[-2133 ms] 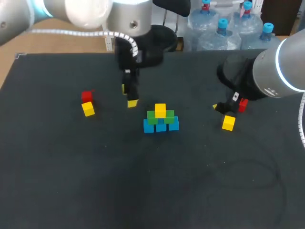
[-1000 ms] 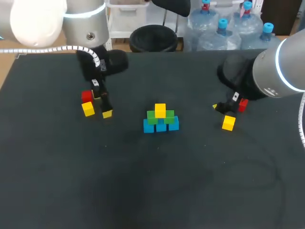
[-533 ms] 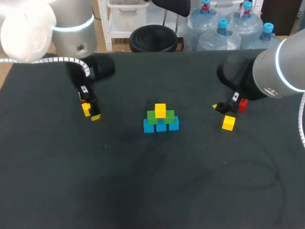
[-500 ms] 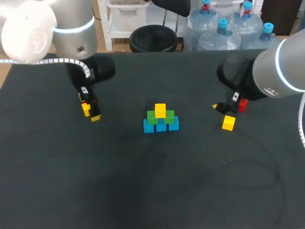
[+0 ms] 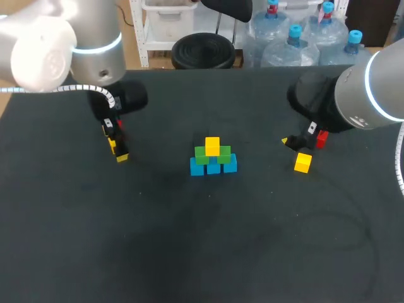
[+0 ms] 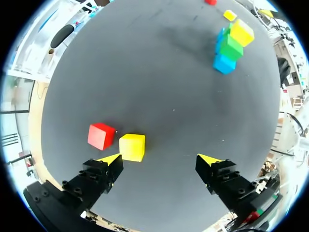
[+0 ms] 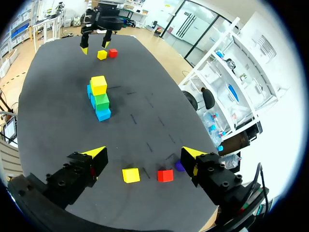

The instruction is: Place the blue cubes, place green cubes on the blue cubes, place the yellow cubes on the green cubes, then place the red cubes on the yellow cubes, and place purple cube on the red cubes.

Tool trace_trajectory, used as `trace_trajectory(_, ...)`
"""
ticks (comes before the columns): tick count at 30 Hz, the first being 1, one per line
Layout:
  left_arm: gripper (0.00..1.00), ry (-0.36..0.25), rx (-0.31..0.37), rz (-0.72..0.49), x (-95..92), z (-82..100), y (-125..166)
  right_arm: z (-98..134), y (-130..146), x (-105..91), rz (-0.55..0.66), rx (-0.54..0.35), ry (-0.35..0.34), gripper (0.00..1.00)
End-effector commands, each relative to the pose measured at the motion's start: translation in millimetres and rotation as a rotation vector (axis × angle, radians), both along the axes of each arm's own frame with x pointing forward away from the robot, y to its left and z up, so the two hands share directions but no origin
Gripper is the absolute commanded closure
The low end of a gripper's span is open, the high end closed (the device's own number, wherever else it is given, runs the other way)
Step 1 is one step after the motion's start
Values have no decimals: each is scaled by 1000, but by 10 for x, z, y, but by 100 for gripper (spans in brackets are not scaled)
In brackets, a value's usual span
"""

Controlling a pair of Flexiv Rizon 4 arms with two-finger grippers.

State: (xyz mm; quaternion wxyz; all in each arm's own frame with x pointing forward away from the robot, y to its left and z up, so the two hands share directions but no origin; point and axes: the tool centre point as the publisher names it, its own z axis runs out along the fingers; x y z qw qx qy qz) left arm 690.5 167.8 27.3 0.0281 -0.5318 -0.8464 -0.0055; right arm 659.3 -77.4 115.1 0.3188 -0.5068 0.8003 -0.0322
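Pincers spread wide, nothing held

Stack at table centre: blue cubes [image 5: 213, 167] at the bottom, green cubes [image 5: 201, 154] on them, top yellow cube [image 5: 212, 144] above. At 9 o'clock from it, the left gripper [image 6: 159, 159] hangs fully open and empty. The left yellow cube [image 6: 132, 147] lies just ahead of one fingertip, with the left red cube [image 6: 101, 136] just beside it. At 3 o'clock, the right gripper [image 7: 144, 153] is equally wide and empty. The right yellow cube [image 7: 130, 175], right red cube [image 7: 165, 175] and purple cube [image 7: 179, 166] lie on the table below its fingers.
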Motion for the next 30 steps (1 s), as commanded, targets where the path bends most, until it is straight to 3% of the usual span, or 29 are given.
trace_trajectory(1,0,18,-2,-6,97,-85,15,-24,-1,-14,-4,4,-11,0)
trace_trajectory(15,0,30,-4,-20,242,-213,12,-24,-1,-14,-4,4,-11,0)
trace_trajectory(17,17,30,-3,-20,245,-213,11,-24,-1,-14,-4,4,-11,0)
trace_trajectory(18,21,30,-3,-20,245,-214,10,-24,-1,-14,-4,4,-11,0)
trace_trajectory(19,47,31,-3,-20,246,-214,9,-24,-1,-14,-4,4,-11,0)
trace_trajectory(20,62,32,-4,-19,245,-221,7,-24,-1,-14,-4,4,-11,0)
trace_trajectory(23,80,37,-6,-17,240,-250,8,-24,-1,-14,-4,4,-11,0)
trace_trajectory(25,100,38,-6,-17,234,-252,8,-24,-1,-14,-4,4,-11,0)
trace_trajectory(30,100,40,-3,-22,190,-185,-18,-24,-1,-14,-4,4,-11,0)
